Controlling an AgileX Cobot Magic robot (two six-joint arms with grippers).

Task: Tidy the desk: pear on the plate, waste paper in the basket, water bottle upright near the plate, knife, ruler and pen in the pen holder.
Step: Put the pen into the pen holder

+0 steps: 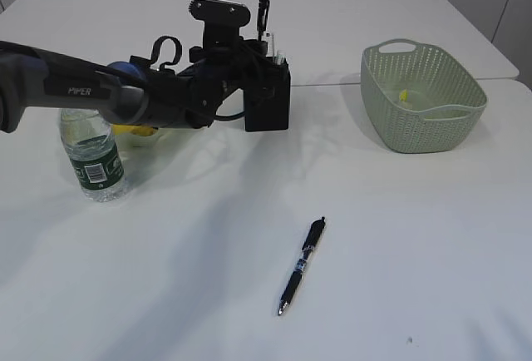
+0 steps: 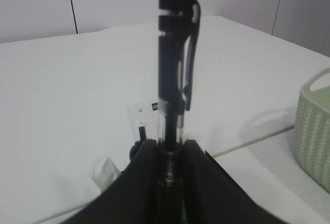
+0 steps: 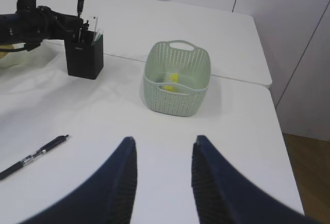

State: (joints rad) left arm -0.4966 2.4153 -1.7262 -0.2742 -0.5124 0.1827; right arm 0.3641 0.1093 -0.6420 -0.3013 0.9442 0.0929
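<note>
My left gripper is shut on a black pen that stands upright over the black pen holder. The pen's lower end is hidden between the fingers. A clear ruler sticks up out of the holder just behind. A second black pen lies on the table near the front. The water bottle stands upright at the left. A bit of the yellow pear shows behind my left arm; the plate is partly hidden. The knife cannot be made out. My right gripper hangs open above bare table.
The pale green basket stands at the right with a yellow scrap of paper inside. A seam between two tables runs behind the holder and basket. The loose pen lies left of my right gripper.
</note>
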